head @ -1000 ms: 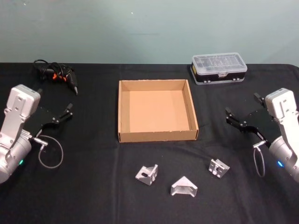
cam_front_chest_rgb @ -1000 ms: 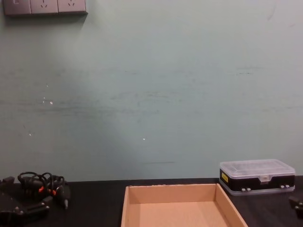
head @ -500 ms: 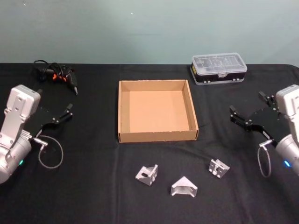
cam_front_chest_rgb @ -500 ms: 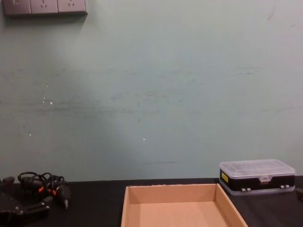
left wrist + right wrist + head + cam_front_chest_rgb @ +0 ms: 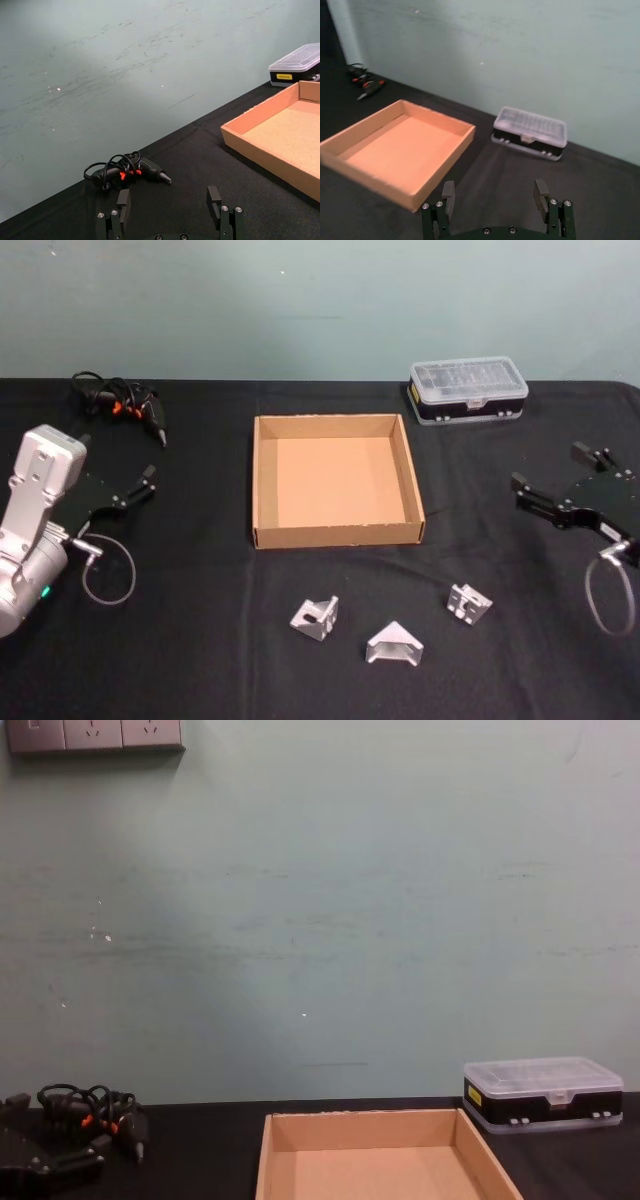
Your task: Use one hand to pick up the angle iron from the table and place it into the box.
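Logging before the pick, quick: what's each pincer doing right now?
Left pincer: open, empty, over the table left of the box.
Right pincer: open, empty, over the table right of the box.

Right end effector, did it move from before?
Yes. The right end effector slid toward the robot's right, farther from the box in the head view.

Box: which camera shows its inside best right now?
Head view: it looks down on the box, with all four walls and the bare floor. Right wrist view sees it obliquely; left wrist view catches one end; chest view its far part.
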